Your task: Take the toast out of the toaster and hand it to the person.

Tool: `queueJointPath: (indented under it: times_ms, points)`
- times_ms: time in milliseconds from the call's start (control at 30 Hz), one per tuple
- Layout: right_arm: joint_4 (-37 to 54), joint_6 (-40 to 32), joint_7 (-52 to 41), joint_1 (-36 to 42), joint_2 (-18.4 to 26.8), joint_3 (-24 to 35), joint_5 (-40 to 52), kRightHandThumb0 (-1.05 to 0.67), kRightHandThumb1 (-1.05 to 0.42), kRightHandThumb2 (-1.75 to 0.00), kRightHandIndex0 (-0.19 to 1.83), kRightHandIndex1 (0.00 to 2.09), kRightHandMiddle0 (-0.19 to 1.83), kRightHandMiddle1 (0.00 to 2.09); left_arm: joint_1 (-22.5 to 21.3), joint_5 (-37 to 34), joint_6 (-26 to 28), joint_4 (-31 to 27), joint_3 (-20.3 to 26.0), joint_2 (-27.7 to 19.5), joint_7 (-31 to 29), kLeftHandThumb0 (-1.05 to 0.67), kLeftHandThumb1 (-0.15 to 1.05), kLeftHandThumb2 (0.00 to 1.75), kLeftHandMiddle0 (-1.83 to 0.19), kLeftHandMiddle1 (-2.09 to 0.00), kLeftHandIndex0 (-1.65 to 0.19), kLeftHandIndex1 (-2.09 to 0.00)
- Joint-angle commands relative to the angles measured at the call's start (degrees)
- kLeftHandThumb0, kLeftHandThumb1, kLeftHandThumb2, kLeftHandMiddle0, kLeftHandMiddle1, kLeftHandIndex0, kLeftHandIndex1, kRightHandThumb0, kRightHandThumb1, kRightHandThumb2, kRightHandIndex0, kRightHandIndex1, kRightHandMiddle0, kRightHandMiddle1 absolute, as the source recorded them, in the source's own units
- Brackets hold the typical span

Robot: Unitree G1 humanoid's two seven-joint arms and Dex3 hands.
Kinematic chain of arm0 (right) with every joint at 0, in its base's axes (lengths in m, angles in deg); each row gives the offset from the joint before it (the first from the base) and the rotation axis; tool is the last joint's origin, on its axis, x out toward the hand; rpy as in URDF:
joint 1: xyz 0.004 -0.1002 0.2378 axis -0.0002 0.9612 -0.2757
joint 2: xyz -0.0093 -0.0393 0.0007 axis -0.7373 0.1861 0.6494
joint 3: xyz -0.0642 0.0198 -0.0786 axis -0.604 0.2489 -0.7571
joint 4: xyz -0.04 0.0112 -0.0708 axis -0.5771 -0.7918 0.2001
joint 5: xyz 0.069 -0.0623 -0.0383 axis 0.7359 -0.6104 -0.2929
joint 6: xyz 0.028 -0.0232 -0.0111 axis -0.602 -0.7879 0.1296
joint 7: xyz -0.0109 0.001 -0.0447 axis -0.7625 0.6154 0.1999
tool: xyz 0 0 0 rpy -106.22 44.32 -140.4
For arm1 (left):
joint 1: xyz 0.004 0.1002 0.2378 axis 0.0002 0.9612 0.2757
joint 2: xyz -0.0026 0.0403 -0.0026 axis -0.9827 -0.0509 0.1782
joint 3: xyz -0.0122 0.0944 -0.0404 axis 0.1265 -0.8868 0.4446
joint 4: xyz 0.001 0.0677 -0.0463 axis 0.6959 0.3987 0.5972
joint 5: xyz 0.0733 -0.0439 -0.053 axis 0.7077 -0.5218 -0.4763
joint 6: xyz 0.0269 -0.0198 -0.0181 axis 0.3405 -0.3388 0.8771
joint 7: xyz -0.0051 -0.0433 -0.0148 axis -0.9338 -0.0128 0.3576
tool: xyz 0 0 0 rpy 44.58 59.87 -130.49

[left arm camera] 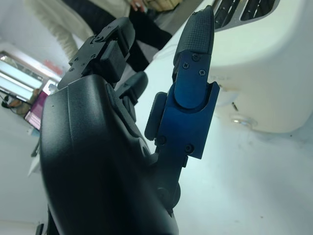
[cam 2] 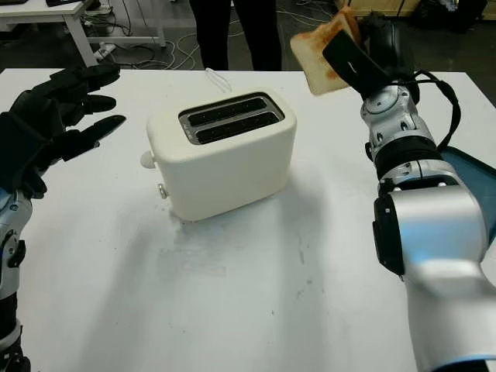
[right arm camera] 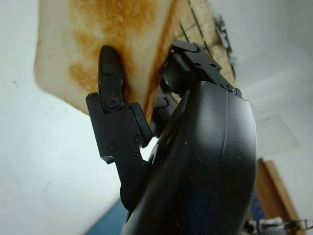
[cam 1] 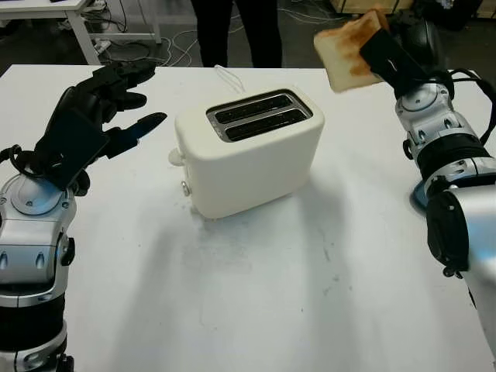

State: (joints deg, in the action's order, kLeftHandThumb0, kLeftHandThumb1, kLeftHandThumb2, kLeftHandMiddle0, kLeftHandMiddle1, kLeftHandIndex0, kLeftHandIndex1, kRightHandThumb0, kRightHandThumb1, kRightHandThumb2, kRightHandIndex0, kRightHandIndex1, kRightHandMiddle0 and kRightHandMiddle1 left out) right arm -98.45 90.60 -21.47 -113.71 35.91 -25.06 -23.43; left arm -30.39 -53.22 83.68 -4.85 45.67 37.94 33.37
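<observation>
A: Toast point(cam 1: 347, 48) first, where is it relative to the toaster point(cam 1: 248, 151)?

B: Up in the air, beyond the toaster's right end and well above the tabletop point(cam 1: 256, 287). The right hand point(cam 1: 391, 56) grips it, black fingers point(right arm camera: 111, 78) pressed on the browned face, with the slice tilted and its pale corner pointing down toward the toaster side.

A: And the toaster itself?

B: Cream-coloured, two slots on top, both dark with nothing standing out of them. It sits near the middle of the white tabletop, turned at an angle, with a round knob point(cam 1: 175, 157) and a small button point(cam 1: 185, 187) on its left end. A thin white cord point(cam 1: 226, 76) runs off behind it.

A: Any brand or lettering on it?

B: None that I can read, neither on the toaster's shell nor on either hand.

A: What about the other hand?

B: The left hand point(cam 1: 108, 108) hangs in the air to the left of the toaster, apart from it, holding nothing, fingers point(left arm camera: 193, 73) stretched toward the toaster's left end.

A: Is the person nearby?

B: A person point(cam 1: 236, 31) in dark trousers stands behind the toaster, past the far edge of the tabletop, the legs, a light top and a hand in view. The toast is to the right of those legs and not touching them. Cables point(cam 1: 147, 48) lie on the floor behind the toaster, beside a white desk leg point(cam 1: 84, 35).
</observation>
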Motion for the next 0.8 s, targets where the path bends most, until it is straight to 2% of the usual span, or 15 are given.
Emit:
queueJointPath:
  times_ms: [0, 67, 100, 133, 167, 233, 333, 433, 500, 533, 567, 633, 667, 733, 767]
  points:
    - [-0.4, -0.8, 1.1, 1.3, -0.3, 0.9, 1.2, -0.15, -0.92, -0.29, 0.57, 1.73, 0.69, 1.03, 0.3, 0.0, -0.7, 0.1, 0.2, -0.5, -0.2, -0.67, 0.92, 0.09, -0.04, -0.97, -0.37, -0.25]
    - [-0.4, -0.8, 2.0, 1.9, -0.4, -0.2, 0.0, -0.14, -0.92, -0.29, 0.54, 1.74, 0.55, 1.32, 0.2, 0.0, -0.1, -0.1, 0.3, -0.6, -0.2, -0.68, 0.92, 0.1, -0.04, -0.97, -0.36, -0.25]
    - [-0.4, -1.0, 2.1, 2.1, -0.6, -0.2, 0.0, -0.17, -0.92, -0.3, 0.52, 1.48, 0.54, 1.08, 0.2, -0.1, 0.0, -0.2, 0.3, -0.6, -0.2, -0.68, 0.92, 0.1, -0.04, -0.96, -0.36, -0.26]
    - [-0.5, -1.2, 1.8, 2.2, -0.7, 0.0, 0.3, -0.18, -0.92, -0.29, 0.49, 1.44, 0.59, 0.92, 0.1, -0.1, 0.1, -0.3, 0.3, -0.6, -0.2, -0.67, 0.92, 0.1, -0.04, -0.96, -0.36, -0.26]
    - [-0.5, -1.6, 1.6, 2.4, -0.9, 0.2, 0.6, -0.18, -0.92, -0.29, 0.44, 1.61, 0.59, 1.03, 0.1, 0.0, 0.0, -0.2, 0.3, -0.6, -0.2, -0.67, 0.92, 0.1, -0.04, -0.96, -0.36, -0.26]
    - [-0.5, -1.9, 1.8, 2.7, -1.3, 1.0, 1.3, -0.18, -0.92, -0.29, 0.45, 1.71, 0.55, 1.21, 0.0, 0.2, -0.5, 0.1, 0.2, -0.7, -0.3, -0.68, 0.92, 0.1, -0.05, -0.96, -0.36, -0.26]
    - [-0.6, -2.5, 1.6, 3.1, -1.8, 1.2, 1.4, -0.16, -0.92, -0.24, 0.47, 1.74, 0.62, 1.03, -0.1, 0.5, -0.9, 0.2, -0.1, -0.7, -0.2, -0.69, 0.92, 0.1, -0.06, -0.97, -0.37, -0.28]
    - [-0.8, -2.2, 0.5, 3.8, -1.7, -0.7, -0.5, -0.15, -0.92, -0.28, 0.49, 1.74, 0.52, 1.28, -0.1, 0.5, -0.6, 0.0, -0.1, -0.6, -0.2, -0.69, 0.92, 0.1, -0.06, -0.97, -0.36, -0.28]
    - [-0.8, -2.7, 0.5, 3.8, -2.0, -1.0, -0.5, -0.18, -0.92, -0.31, 0.45, 1.67, 0.52, 1.05, 0.1, 0.8, -1.3, 0.1, -0.3, -0.9, -0.3, -0.68, 0.92, 0.11, -0.06, -0.97, -0.36, -0.29]
    - [-0.8, -2.7, 0.5, 3.8, -2.1, -1.1, -0.4, -0.18, -0.92, -0.29, 0.46, 1.71, 0.54, 1.05, 0.1, 1.0, -1.5, 0.2, -0.3, -1.0, -0.2, -0.68, 0.92, 0.11, -0.06, -0.97, -0.36, -0.29]
    - [-0.8, -2.7, 0.6, 3.8, -2.1, -1.2, -0.3, -0.17, -0.92, -0.28, 0.48, 1.73, 0.51, 1.2, 0.1, 1.1, -1.7, 0.2, -0.3, -1.0, -0.2, -0.69, 0.92, 0.11, -0.06, -0.97, -0.36, -0.29]
    - [-0.6, -1.3, 0.1, 3.9, -2.3, -0.6, 0.6, -0.17, -0.92, -0.27, 0.51, 1.74, 0.47, 1.29, 0.2, 1.1, -2.0, 0.4, -0.3, -1.0, -0.3, -0.7, 0.92, 0.11, -0.06, -0.97, -0.36, -0.3]
    - [-0.5, -0.7, -0.3, 4.0, -2.3, -0.3, 1.0, -0.12, -0.92, -0.27, 0.54, 1.74, 0.43, 1.09, 0.2, 1.1, -2.0, 0.4, -0.3, -1.0, -0.2, -0.7, 0.92, 0.11, -0.06, -0.97, -0.36, -0.3]
    - [-0.5, -0.4, -0.6, 3.9, -2.3, -0.4, 0.8, -0.11, -0.92, -0.27, 0.54, 1.74, 0.48, 0.96, 0.3, 1.1, -2.0, 0.3, -0.2, -1.0, -0.1, -0.69, 0.92, 0.1, -0.06, -0.97, -0.35, -0.31]
    - [-0.5, -0.5, -0.8, 3.8, -2.2, -0.5, 0.7, -0.11, -0.92, -0.28, 0.55, 1.75, 0.43, 1.2, 0.4, 1.1, -2.0, 0.3, -0.2, -1.0, -0.1, -0.69, 0.92, 0.1, -0.06, -0.97, -0.35, -0.31]
